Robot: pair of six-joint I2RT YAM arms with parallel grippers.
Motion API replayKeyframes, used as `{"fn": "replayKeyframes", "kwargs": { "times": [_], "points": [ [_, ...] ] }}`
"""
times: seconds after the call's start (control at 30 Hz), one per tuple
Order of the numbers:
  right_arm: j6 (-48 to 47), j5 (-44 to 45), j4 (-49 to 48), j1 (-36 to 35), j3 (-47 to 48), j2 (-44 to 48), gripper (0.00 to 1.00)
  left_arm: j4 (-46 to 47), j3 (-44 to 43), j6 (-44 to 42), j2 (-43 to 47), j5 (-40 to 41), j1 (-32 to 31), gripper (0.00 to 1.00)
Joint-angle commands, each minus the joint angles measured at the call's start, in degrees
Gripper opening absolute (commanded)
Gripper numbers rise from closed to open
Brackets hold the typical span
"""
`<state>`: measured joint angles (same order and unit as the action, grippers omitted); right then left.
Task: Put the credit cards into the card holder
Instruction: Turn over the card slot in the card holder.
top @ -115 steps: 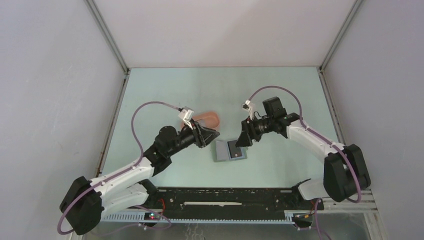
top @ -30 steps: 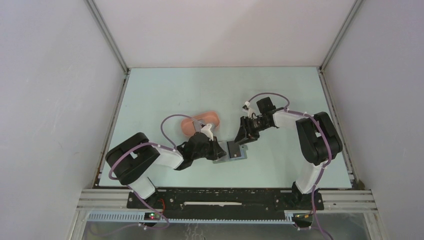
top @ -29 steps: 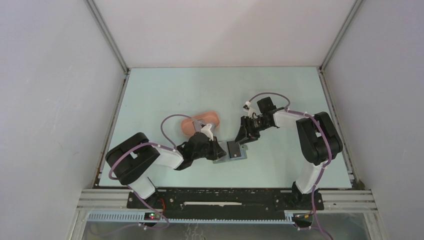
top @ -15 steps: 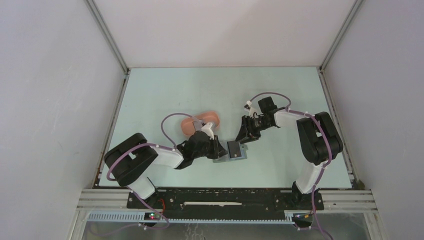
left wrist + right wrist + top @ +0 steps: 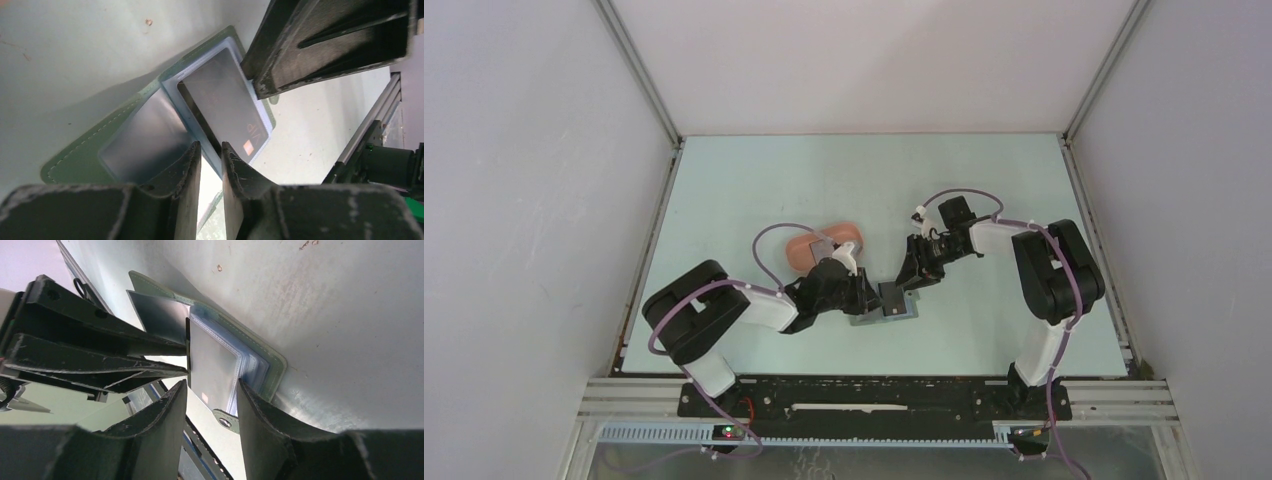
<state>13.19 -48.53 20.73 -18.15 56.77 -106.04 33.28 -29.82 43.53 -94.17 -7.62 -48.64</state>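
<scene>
The card holder point(image 5: 905, 309) lies open on the table, grey-green outside point(image 5: 75, 156) with clear sleeves inside. A dark credit card point(image 5: 225, 102) with an orange square sits partly in a sleeve on the right half, and it also shows as a grey plane point(image 5: 212, 365) in the right wrist view. My left gripper point(image 5: 210, 146) is low at the card's near corner, its jaws a narrow gap apart with nothing pinched. My right gripper point(image 5: 210, 385) is open at the holder's far end point(image 5: 278, 371), straddling the sleeve edges and snap tab.
A pink oblong tray point(image 5: 852, 236) sits just behind the left wrist. The two grippers point(image 5: 864, 297) point(image 5: 906, 279) face each other closely over the holder. Metal frame rails and grey walls border the table on all sides.
My left jaws have closed somewhat at the card's edge and the left wrist has edged a little toward the holder. The right gripper has come down and partly closed.
</scene>
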Motion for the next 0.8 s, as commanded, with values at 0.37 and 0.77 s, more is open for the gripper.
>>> {"fn": "replayKeyframes", "kwargs": {
  "times": [0.37, 0.77],
  "points": [
    [0.4, -3.3, 0.1, -0.2, 2.4, -0.1, 0.45, 0.2, -2.8, 0.1, -3.5, 0.2, -0.3, 0.22],
    [0.3, -6.6, -0.3, -0.3, 2.3, 1.0, 0.39, 1.3, -1.8, 0.9, -1.9, -0.4, -0.1, 0.23]
  ]
}}
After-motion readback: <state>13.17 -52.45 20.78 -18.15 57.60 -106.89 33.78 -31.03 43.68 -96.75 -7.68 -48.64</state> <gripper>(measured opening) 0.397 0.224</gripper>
